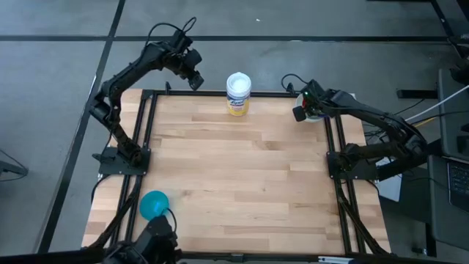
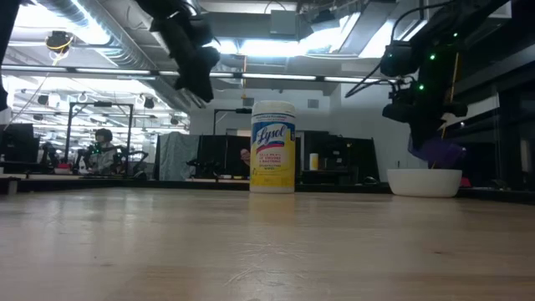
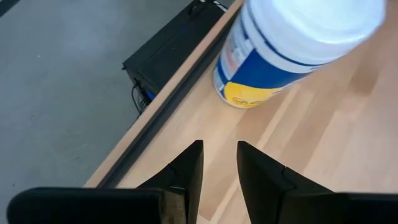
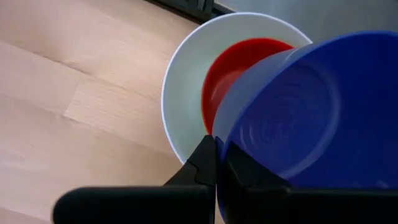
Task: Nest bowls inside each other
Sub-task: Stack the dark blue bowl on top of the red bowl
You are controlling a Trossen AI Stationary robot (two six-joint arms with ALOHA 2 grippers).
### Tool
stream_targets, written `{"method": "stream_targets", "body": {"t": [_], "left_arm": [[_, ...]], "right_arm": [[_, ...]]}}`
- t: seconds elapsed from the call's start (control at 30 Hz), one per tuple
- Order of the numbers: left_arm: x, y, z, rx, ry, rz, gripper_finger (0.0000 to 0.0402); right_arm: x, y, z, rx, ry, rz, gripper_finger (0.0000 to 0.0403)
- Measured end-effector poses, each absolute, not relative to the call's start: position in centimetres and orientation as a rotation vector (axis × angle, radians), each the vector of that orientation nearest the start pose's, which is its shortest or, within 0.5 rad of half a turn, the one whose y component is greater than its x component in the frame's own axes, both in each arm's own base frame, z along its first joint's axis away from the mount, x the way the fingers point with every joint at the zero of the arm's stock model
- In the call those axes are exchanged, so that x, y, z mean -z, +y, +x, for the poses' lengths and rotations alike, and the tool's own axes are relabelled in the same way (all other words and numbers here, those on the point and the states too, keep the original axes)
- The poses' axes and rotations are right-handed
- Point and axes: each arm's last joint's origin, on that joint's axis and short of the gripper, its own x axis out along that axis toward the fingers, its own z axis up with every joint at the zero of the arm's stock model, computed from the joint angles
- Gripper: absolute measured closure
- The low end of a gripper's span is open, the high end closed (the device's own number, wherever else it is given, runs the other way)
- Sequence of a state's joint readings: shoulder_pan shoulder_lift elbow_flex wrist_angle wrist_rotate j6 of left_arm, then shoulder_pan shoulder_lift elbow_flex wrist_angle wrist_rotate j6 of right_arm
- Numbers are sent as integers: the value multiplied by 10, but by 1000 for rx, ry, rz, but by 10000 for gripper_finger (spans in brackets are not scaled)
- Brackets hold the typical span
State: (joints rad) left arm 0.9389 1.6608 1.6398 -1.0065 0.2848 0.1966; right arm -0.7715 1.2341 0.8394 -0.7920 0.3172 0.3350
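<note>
A white bowl (image 4: 183, 93) stands at the table's far right corner with a red bowl (image 4: 233, 74) nested in it. My right gripper (image 4: 216, 155) is shut on a dark blue bowl (image 4: 311, 112), which hangs tilted just above them (image 2: 439, 153). A teal bowl (image 1: 154, 205) rests on its base near the near left corner. My left gripper (image 3: 219, 163) is open with nothing between its fingers. It hovers high over the table's far edge, left of the white container with the yellow label (image 3: 292, 43). My right gripper pinches the blue bowl's wall at the rim (image 4: 222, 144) between its two fingers, one on each face of the wall. The fingers slant down from above. The bowl hangs tilted below them, over the red bowl; whether it touches that bowl I cannot tell.
The labelled container (image 1: 238, 94) stands upright at the middle of the far edge. A black frame rail (image 1: 190, 92) runs along the table's far edge and sides. The broad wooden middle of the table (image 1: 242, 169) is bare.
</note>
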Motion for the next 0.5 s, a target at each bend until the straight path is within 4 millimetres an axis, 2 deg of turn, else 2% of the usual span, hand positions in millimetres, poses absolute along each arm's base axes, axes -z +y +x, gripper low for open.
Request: {"method": "stream_targets", "body": {"t": [0.5], "left_arm": [[-339, 249, 231, -431, 912, -403, 309]], "right_arm": [[-197, -178, 171, 1137, 1059, 556, 401]]}}
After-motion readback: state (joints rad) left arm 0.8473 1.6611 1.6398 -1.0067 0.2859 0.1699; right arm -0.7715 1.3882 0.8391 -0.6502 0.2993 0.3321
